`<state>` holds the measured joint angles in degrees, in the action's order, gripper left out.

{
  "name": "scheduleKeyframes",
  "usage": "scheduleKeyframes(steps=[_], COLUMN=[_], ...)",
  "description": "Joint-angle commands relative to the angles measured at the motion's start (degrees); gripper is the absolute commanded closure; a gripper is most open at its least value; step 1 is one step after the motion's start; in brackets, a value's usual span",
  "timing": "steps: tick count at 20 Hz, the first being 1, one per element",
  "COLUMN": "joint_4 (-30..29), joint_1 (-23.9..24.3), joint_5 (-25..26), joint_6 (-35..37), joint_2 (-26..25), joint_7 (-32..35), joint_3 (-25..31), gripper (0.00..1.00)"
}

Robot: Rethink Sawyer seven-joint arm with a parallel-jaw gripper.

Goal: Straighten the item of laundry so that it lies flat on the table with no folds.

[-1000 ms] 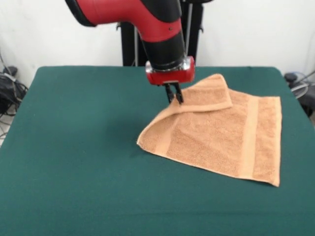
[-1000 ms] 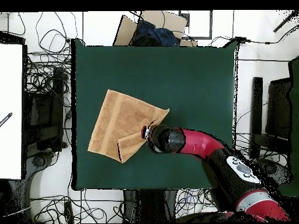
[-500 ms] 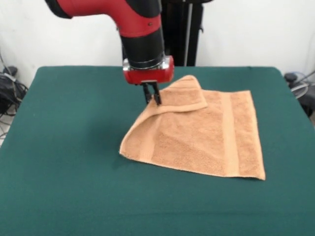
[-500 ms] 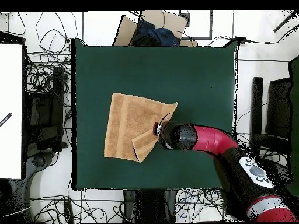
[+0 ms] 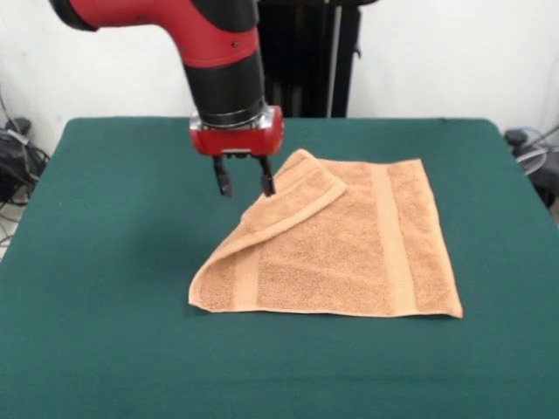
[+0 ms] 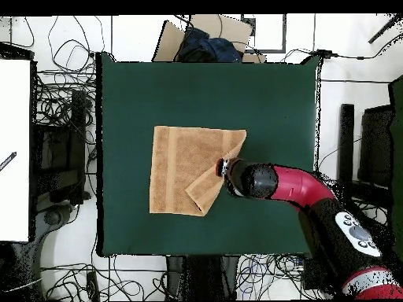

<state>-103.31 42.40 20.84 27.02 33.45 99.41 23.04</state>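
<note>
Front view: the tool (image 5: pixel 243 176) hangs with its fingers spread and empty, just beside the towel (image 5: pixel 349 253), whose folded-over corner lies immediately to the picture's right of it on the green surface (image 5: pixel 105 262).

Overhead view: the fold's diagonal edge runs from the tool (image 6: pixel 226 167) toward the towel's (image 6: pixel 177 161) bottom edge.

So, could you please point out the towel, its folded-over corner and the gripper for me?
Orange-tan terry towel (image 5: pixel 349 262): front view, on its flat middle.
Folded-over corner (image 5: pixel 293 196): front view, on the flap's upper face.
Red and black gripper (image 5: pixel 243 182): front view, midway between its open jaws.
</note>
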Motion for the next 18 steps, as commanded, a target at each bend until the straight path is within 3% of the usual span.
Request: scheduleKeyframes(steps=[1, 11, 18], joint_4=[3.79, 2.12, -3.22], joint_1=[0.6, -1.15, -6.26], joint_5=[5.75, 6.64, 8.04], joint_6=[2.75, 0.82, -4.8], joint_2=[-2.22, -0.55, 3.16], joint_7=[-9.56, -3.71, 4.59], joint_3=[4.89, 2.7, -2.94], gripper=[0.0, 0.0, 0.0])
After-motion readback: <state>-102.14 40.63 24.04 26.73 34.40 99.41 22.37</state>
